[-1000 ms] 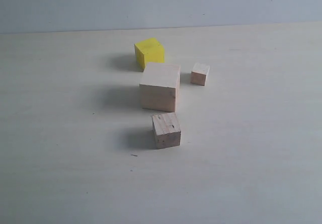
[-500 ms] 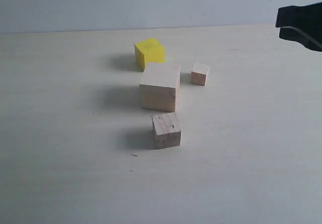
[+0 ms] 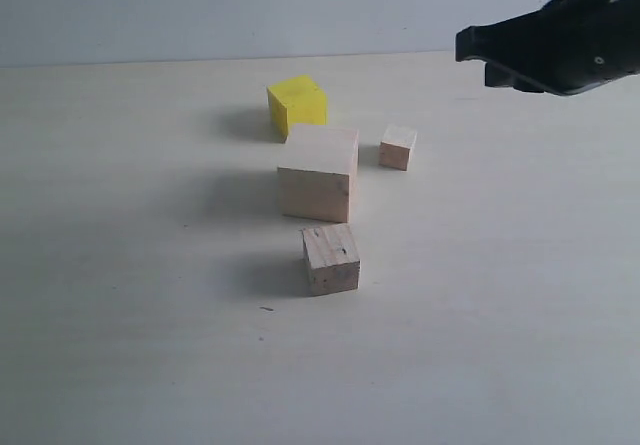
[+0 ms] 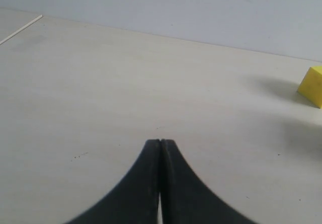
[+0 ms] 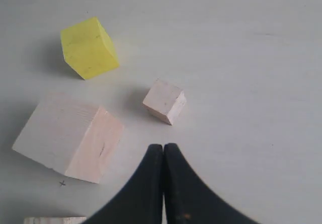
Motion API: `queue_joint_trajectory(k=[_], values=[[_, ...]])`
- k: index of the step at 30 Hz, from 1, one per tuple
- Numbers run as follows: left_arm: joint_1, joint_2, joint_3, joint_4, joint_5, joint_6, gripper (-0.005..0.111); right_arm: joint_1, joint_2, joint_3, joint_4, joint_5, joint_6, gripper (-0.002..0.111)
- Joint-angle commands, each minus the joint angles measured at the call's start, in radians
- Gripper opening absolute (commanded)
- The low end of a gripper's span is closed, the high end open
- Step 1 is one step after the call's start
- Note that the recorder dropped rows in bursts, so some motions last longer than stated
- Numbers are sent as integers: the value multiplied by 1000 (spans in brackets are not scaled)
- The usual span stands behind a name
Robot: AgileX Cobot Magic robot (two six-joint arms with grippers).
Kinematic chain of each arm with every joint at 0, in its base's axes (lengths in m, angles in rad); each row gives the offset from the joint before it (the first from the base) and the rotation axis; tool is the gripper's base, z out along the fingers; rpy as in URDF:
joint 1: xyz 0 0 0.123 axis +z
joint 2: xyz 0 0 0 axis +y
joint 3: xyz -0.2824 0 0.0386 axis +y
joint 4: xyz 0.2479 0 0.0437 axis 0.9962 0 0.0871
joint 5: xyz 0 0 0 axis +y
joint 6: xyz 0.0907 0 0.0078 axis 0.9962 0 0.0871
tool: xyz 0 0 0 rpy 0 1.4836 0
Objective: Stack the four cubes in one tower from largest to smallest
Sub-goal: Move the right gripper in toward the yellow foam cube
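**Nothing stacked yet, both pincers closed**

All 4 cubes sit apart on the table, none resting on another. The largest cube is in the middle of the group. The yellow cube stands just behind it, turned at an angle. The tiny cube is near its right side and the speckled cube is just in front. Your right gripper hangs above the table to the right of the group, apart from every cube, jaws pressed together and holding nothing. Your left gripper is likewise closed and empty, looking out over bare table.

Watch 3 things:
- If you come down with the jaws closed, you will knock a cube instead of taking it.
- The yellow cube sits skewed, so a grip across its corners could twist it loose.
- The neighbours crowd the base, so a spread finger may nudge the largest cube or the tiny one, and any off-centre placement would make the tower lean.

The table looks pale, smooth and matte, with faint grain and a few dark specks, so cubes would probably slide on it readily. Behind it runs a plain grey-blue wall. In the exterior view, soft shadows fall to the left of the cubes.
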Motion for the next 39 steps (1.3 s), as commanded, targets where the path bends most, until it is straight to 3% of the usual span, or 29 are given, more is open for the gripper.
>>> queue_joint_trajectory(k=[1, 11, 15, 24, 39], values=[[-7, -6, 3, 1, -6, 0, 0, 3, 122, -107, -1, 35, -97, 0], [-7, -6, 3, 1, -6, 0, 0, 8, 367, -381, 5, 110, -144, 0], [-7, -6, 3, 1, -6, 0, 0, 20, 469, -509, 130, 192, -268, 0], [-7, -6, 3, 1, -6, 0, 0, 35, 628, -658, 286, 206, -405, 0], [-7, -6, 3, 1, -6, 0, 0, 66, 836, -859, 310, 335, -436, 0]])
